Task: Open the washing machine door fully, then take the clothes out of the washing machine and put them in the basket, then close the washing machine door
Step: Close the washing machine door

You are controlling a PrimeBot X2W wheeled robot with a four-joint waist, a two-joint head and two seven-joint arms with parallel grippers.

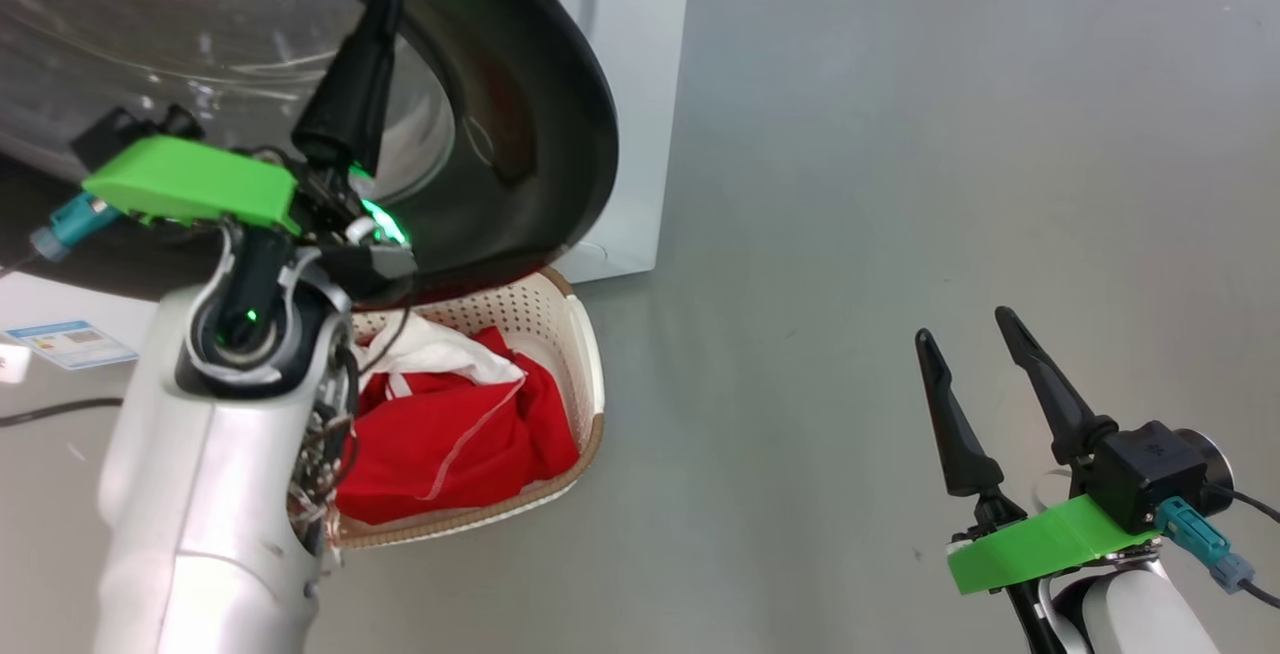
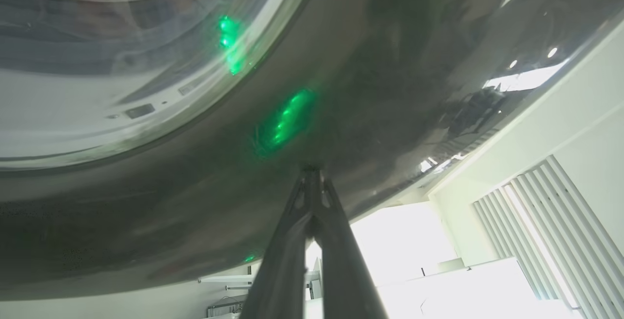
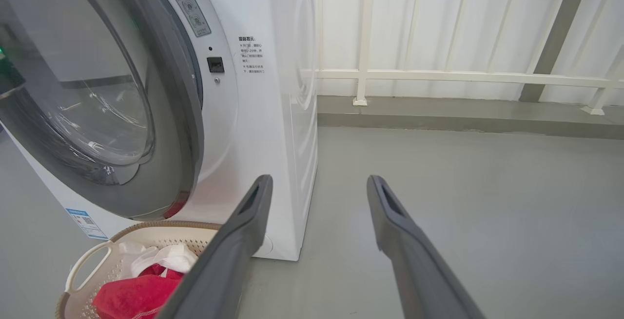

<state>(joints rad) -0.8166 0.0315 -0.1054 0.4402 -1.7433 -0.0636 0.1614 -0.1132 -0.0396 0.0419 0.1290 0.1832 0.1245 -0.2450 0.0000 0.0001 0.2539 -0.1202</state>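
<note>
A smooth grey floor [image 1: 900, 134] spreads out, with a thin black cable [image 1: 50, 412] trailing across it on the left. Along the wall runs a low grey ledge [image 3: 463, 116], and a white railing [image 3: 438, 76] stands on it before pale vertical panels. A dark post [image 3: 555, 31] slants beside the railing. Elsewhere, vertical blinds [image 2: 551, 221] hang next to a glaring bright window [image 2: 404, 241].

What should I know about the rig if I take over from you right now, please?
Left end effector: shut, tips against the black rim of the washing machine door, which stands ajar.
Right end effector: open, empty, over the floor right of the washing machine.
Clothes: red and white pieces in the basket, below the door.
Done: clothes in the basket; the machine's inside is hidden, so check it.
To do: push the door fully shut.
</note>
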